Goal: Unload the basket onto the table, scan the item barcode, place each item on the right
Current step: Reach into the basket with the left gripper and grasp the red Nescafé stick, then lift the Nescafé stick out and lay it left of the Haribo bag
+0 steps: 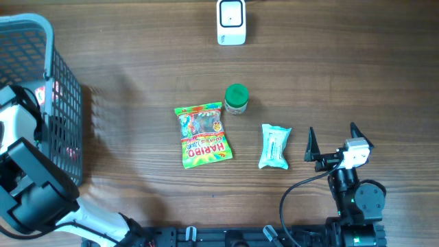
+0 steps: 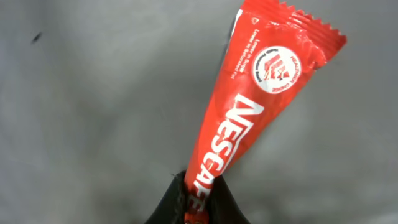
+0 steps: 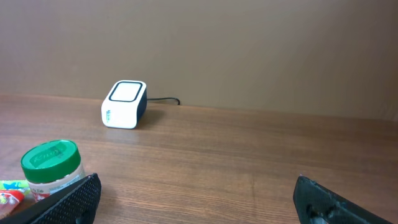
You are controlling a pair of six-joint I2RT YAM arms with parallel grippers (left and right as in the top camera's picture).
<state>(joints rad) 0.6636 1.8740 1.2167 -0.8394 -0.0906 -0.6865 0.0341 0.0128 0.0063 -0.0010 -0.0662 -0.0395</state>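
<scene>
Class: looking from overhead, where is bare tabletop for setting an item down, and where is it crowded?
Bare wood lies between the basket and the Haribo bag, between the scanner and the green-lidded jar, and right of the scanner, beyond the right claw. Crowded: the centre, where bag, jar and white packet sit close.

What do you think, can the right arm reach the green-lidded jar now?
Probably yes: the right gripper is open and empty, bare table runs to the green-lidded jar, and the white packet lies just beside that path.
</scene>
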